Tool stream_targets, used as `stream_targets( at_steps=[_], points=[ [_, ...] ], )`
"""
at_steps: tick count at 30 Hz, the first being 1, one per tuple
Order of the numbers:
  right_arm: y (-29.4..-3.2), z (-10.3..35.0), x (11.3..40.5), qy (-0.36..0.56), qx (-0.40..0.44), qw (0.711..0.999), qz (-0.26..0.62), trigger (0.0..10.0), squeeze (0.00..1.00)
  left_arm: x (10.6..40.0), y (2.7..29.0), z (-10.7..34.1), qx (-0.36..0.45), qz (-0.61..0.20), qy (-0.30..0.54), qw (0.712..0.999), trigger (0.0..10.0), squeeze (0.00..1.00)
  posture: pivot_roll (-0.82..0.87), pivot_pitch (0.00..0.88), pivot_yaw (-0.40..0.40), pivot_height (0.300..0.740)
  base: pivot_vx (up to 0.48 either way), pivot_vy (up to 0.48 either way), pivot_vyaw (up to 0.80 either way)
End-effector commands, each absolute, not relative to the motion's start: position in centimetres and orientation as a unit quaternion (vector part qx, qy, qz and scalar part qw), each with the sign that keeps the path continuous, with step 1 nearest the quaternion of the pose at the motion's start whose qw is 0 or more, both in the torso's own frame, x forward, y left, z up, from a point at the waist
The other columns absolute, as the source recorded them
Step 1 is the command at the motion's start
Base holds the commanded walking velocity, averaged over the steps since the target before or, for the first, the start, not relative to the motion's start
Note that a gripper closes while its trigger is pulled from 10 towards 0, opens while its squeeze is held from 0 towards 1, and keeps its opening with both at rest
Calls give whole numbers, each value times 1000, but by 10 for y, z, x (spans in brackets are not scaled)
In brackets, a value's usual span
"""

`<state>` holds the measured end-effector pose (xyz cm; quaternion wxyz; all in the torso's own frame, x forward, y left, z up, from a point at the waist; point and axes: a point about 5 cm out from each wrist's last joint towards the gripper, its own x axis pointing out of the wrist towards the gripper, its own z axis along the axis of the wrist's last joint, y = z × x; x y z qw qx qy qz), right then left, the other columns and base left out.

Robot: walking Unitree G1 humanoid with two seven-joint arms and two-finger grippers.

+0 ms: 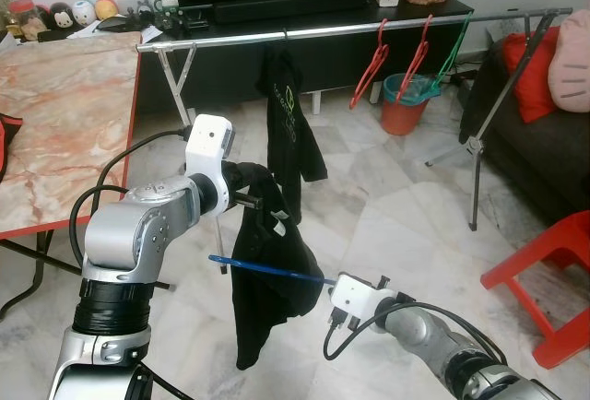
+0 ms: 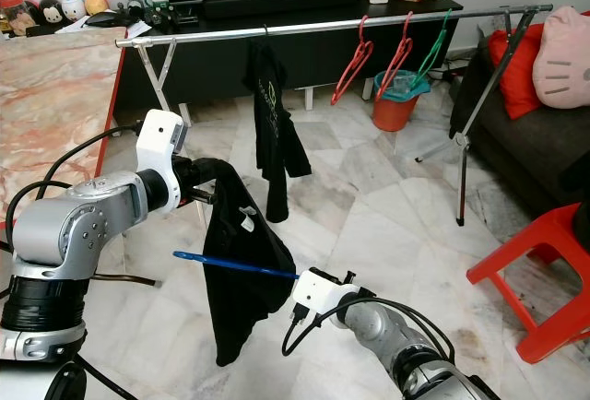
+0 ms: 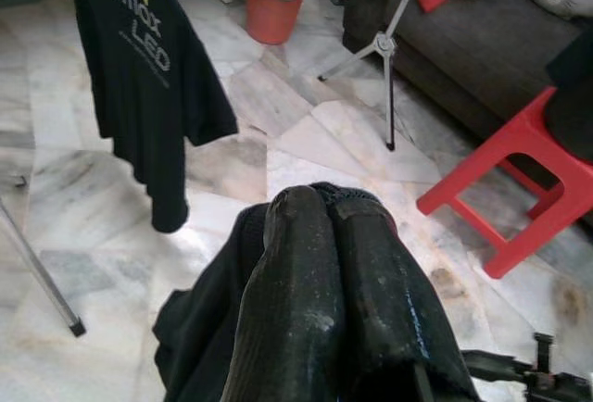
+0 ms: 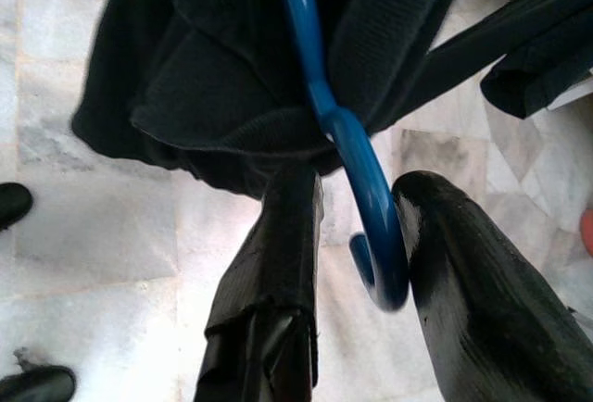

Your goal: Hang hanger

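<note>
Right wrist view puts the blue hanger point(image 4: 357, 175) with its hook between the right gripper point(image 4: 357, 235) fingers, which pinch it. From the head, its long axis runs level, left to right, hook end toward the near right. The black garment point(image 1: 267, 280) hangs behind it, its top clamped in the left gripper point(image 3: 324, 226), fingers pressed together. The clothes rail point(image 1: 323, 31) stands far ahead, above both.

The hanger point(image 1: 267, 271) is blue, the garment point(image 1: 267, 280) behind it black, and both claws have black fingers on silver arms. A black shirt point(image 1: 290, 123) with green and grey lettering hangs on the silver rail point(image 1: 350, 24) beside two red hangers point(image 1: 369, 68) and a green one point(image 1: 452, 50). The floor point(image 1: 387, 197) is white-grey marble, the worktop point(image 1: 64, 114) pinkish marble edged red, the stool point(image 1: 553, 271) red, and the bucket point(image 1: 404, 110) orange with a teal rim.
</note>
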<state>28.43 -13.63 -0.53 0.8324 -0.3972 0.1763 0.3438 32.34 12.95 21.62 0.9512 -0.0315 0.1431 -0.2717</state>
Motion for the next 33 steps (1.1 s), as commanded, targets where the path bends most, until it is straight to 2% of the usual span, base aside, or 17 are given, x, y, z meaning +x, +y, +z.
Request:
stream_targets(
  at_steps=[1,2,3,21,33],
  points=[
    [-135,-4,286,177,-391,836,342,510,0,322,125,239,-26,-287,102,952,10000,0,90,0,20,740,0,0,0],
    [-135,-4,286,177,-391,836,342,510,0,322,125,239,-26,-287,102,952,10000,0,90,0,20,740,0,0,0],
    [-134,-4,287,178,-389,837,342,0,0,322,125,239,-26,-287,102,952,10000,0,90,0,20,740,0,0,0],
    [-139,-6,285,189,-395,831,344,0,0,322,125,238,-27,-284,103,953,10000,0,85,0,19,740,0,0,0],
    [-145,-6,282,194,-417,797,391,0,0,325,132,225,9,-259,110,959,10000,0,82,0,17,740,0,0,0]
  ],
)
